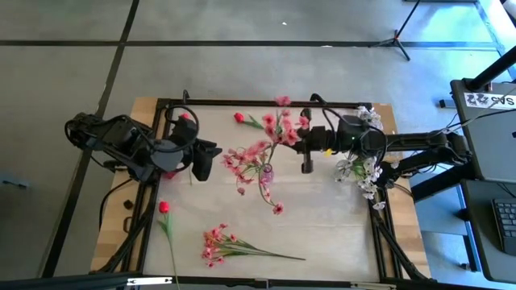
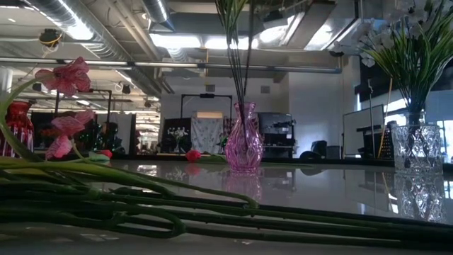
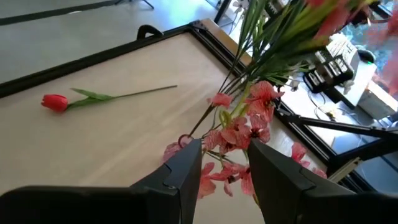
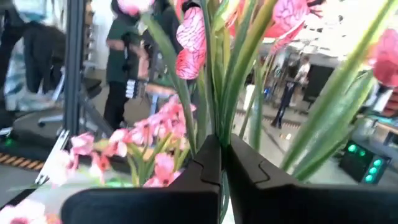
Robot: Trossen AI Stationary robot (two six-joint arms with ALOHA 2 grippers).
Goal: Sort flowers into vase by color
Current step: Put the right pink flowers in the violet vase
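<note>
A pink glass vase (image 1: pixel 266 171) (image 2: pixel 244 142) stands mid-table, and pink flowers (image 1: pixel 242 157) rise from its mouth on long green stems. My right gripper (image 1: pixel 301 140) (image 4: pixel 221 155) is just beyond the vase, above the table, shut on another pink spray (image 1: pixel 280 125). My left gripper (image 1: pixel 203 165) (image 3: pixel 225 165) hangs open to the left of the vase with nothing between its fingers; the vase's blossoms (image 3: pixel 239 130) show past them. One pink spray (image 1: pixel 222 246) lies flat near the front edge. My right gripper pinches the pink spray's green stems (image 4: pixel 214 118) between its two shut fingers. The fingers come roughly level from the table's right side. The stems stand up out of the fingers with the blossoms (image 4: pixel 189 43) above them. How far along the stems the hold is cannot be told.
A clear vase of white flowers (image 1: pixel 367 171) (image 2: pixel 417 152) stands at the right edge, and a red vase (image 2: pixel 18 127) at the left. Single red buds lie on the table at the far side (image 1: pixel 239 118) (image 3: pixel 55 101) and near left (image 1: pixel 164 207). A black frame (image 1: pixel 242 102) rims the table.
</note>
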